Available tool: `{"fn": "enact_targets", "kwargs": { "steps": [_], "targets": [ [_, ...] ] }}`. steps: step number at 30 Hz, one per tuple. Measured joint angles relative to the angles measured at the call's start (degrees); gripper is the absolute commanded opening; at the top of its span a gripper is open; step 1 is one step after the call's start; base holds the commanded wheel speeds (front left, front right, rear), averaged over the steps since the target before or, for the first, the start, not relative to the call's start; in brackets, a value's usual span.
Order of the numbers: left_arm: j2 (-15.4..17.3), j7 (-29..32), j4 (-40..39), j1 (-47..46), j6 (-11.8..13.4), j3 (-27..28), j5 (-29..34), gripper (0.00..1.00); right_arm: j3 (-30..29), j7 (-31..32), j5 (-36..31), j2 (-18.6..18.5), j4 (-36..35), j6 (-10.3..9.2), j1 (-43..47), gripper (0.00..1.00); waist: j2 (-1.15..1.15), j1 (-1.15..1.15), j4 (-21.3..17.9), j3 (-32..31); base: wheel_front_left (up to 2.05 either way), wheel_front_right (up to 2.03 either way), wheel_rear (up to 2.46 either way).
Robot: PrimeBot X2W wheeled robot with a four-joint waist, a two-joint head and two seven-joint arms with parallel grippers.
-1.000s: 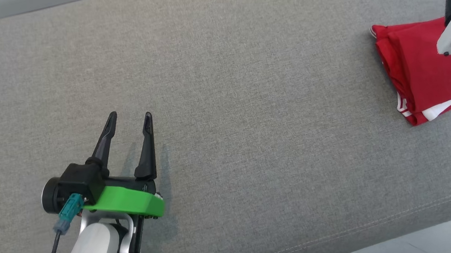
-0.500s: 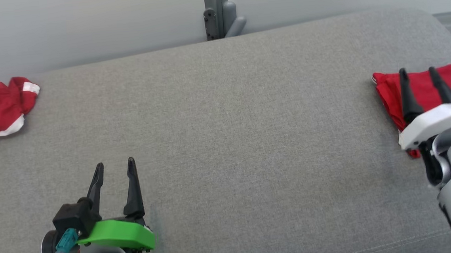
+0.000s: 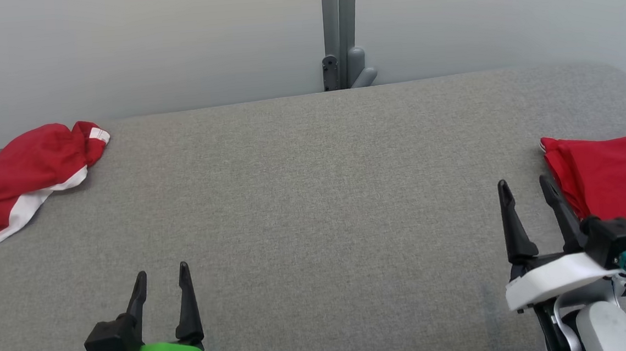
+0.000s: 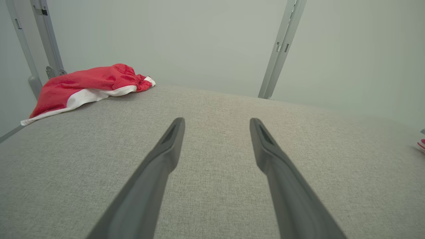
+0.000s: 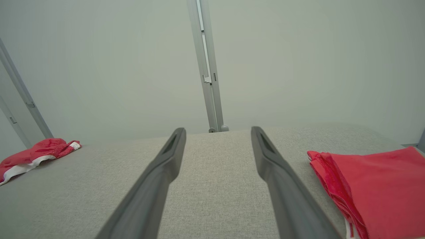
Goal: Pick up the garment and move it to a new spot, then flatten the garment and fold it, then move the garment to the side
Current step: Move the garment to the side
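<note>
A folded red garment [image 3: 613,174] lies flat at the right edge of the grey padded table [image 3: 314,197]; it also lies at the right of the right wrist view [image 5: 375,186]. A crumpled red and white garment [image 3: 21,174] sits at the far left edge [image 4: 86,86] [image 5: 33,156]. My right gripper [image 3: 524,187] hovers just left of the folded garment, open and empty. Low at the front left, my left gripper [image 3: 161,274] is open with nothing between its fingers.
A pale wall runs behind the table, with a grey upright post and bracket [image 3: 339,36] at its middle. More grey posts [image 4: 49,43] stand behind the crumpled garment. The table's right end curves down past the folded garment.
The head camera has tilted up, so the wall and the left garment came into view. My right gripper has drawn back off the folded garment to its left side, empty.
</note>
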Motion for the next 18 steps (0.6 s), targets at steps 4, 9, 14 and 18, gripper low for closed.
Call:
{"fn": "enact_targets", "kwargs": {
  "steps": [4, 9, 14, 18],
  "targets": [
    [-0.7, 0.0, 1.1, 1.1, -0.6, 0.2, 1.0, 1.00, -0.9, 0.0, -1.4, 1.8, -3.2, 0.00, 4.1, 1.00, 0.00, 0.00, 0.5, -0.2, 0.00, 0.00, 0.00],
    [-1.5, 0.0, 1.9, 1.6, -1.2, 1.2, 1.7, 1.00, -1.4, -0.2, -0.9, 2.2, -4.1, 0.00, 8.0, 1.00, 0.00, 0.00, 0.9, -0.4, 0.00, 0.00, 0.00],
    [-1.8, 0.0, 2.9, 1.7, -1.7, 1.7, 2.8, 1.00, -0.5, -0.2, -0.1, 2.3, -3.6, 0.00, 9.6, 1.00, 0.00, 0.00, 0.9, -0.5, 0.00, 0.00, 0.00],
    [-1.9, 0.0, 3.1, 1.6, -2.1, 2.2, 3.6, 1.00, -0.5, 0.0, -0.1, 2.3, -3.2, 0.00, 9.6, 1.00, 0.00, 0.00, 0.7, -0.6, 0.00, 0.00, 0.00]
  ]
}}
